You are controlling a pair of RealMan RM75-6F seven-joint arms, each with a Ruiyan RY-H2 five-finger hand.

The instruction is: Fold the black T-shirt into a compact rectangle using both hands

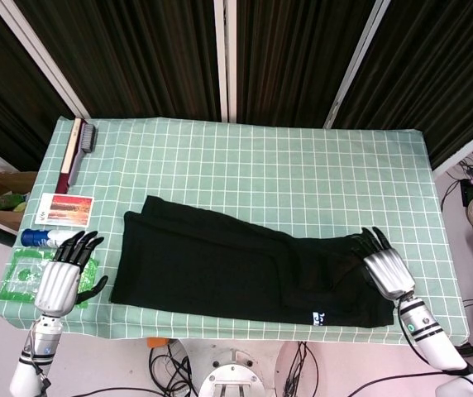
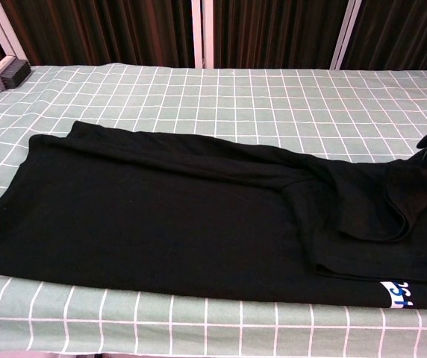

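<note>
At the lower left, the left robot hand holds nothing, fingers spread, off the long black cloth T-shirt lying mid-frame on the green checked counter. At lower right, the right robot hand rests on its edge; whether it grips, I cannot tell. One-sided pulling could drag the shirt crooked.

Head overhead — chest low, close

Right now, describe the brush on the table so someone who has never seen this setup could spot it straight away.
Start at the green checked table and go to its far left corner, well away from the black T-shirt. The brush lies there along the left edge, above a small orange card. It is the only long, narrow item, with a dark red handle and dark bristles at its far end.
</note>
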